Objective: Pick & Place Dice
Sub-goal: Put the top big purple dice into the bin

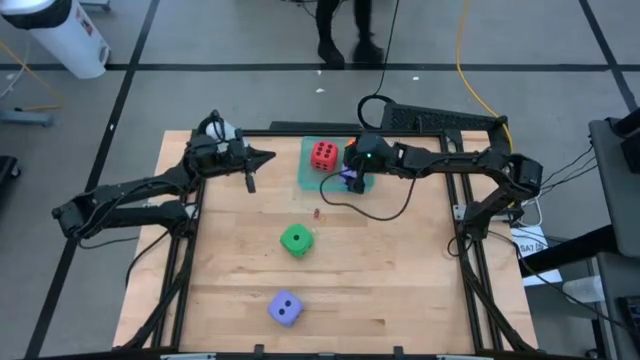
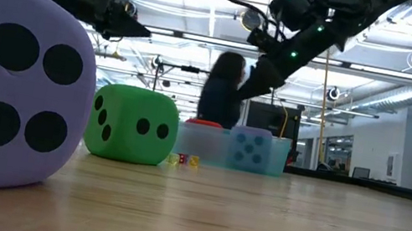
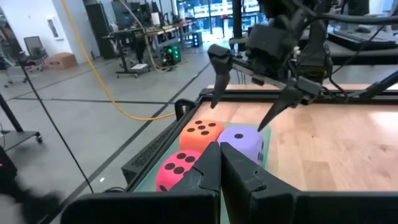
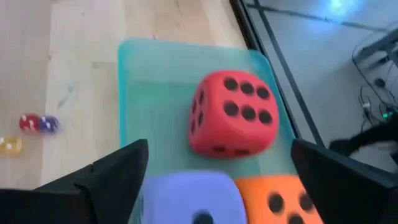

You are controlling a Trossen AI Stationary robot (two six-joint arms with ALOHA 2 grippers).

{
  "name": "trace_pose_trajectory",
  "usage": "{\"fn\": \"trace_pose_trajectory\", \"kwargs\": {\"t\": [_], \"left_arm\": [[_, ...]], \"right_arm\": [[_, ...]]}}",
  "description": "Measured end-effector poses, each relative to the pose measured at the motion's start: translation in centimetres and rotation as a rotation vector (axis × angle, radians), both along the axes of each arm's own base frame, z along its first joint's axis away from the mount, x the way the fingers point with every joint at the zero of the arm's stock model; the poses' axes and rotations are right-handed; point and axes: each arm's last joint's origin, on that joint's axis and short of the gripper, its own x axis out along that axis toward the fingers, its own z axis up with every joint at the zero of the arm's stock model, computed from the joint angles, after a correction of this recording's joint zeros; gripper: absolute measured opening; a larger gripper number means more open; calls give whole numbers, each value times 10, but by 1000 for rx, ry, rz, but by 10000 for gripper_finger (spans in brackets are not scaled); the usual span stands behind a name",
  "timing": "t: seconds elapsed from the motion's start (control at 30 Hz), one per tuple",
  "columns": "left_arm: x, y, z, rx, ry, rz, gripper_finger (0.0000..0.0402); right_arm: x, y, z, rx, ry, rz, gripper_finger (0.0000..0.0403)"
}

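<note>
Wooden counter under a black frame, grey floor all round, and a person's legs at the far edge of the overhead shot. Five soft dice in play, each with dark pips. On the translucent green tray near the far side sit three of them: the red die with six pips up, the orange die just beside it, and a purple-blue die pressed up next to the orange one. Off the tray, the green die rests in the middle of the counter, two pips facing the low camera on one side, three on the other. Nearer the front sits the second purple-blue die, well apart from the green one and huge in the low view.

Right pincer hangs over the tray's purple-blue die, fingers spread wide on either side, gripping nothing. Left pincer waits above the counter to the left of the tray, fingers pressed together and empty. A few tiny coloured bits lie on the wood just beside the tray.
</note>
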Motion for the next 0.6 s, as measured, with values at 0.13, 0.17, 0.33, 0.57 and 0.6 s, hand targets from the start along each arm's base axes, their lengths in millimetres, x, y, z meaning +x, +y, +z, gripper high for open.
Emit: {"fn": "trace_pose_trajectory", "kwargs": {"t": [0.13,0.17,0.33,0.57,0.6], "left_arm": [[0,0,0,3,-4,-1,3],[0,0,0,3,-4,-1,3],[0,0,0,-6,-6,-10,3],[0,0,-2,-30,15,-10,3],[0,0,-2,-29,14,-10,3]], "right_arm": [[10,3,-5,12,-55,29,316],[14,3,-6,15,-79,52,292],[22,4,-26,68,-45,67,142],[18,2,-34,78,40,59,16],[17,1,-36,76,58,44,20]]}}
